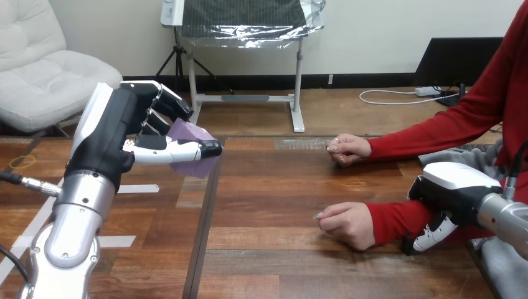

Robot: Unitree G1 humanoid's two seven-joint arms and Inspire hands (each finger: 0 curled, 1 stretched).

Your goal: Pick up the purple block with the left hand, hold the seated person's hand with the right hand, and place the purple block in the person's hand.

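Head view: the left hand [118,134] hangs above the tabletop [280,187] at the left, thumb and fingers pinching the purple block [187,132], so the pick-up looks done. The right hand [449,194] lies against the red sleeve [392,221] just behind the person's nearer hand [347,224], which rests loosely curled on the wood; the right hand's fingers are closed around the forearm. Securing that hand seems the current step; next it needs opening palm up, then the block carried across

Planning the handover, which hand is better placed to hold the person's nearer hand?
Right: the right hand is by that arm's sleeve; the left hand is far off, holding the purple block.
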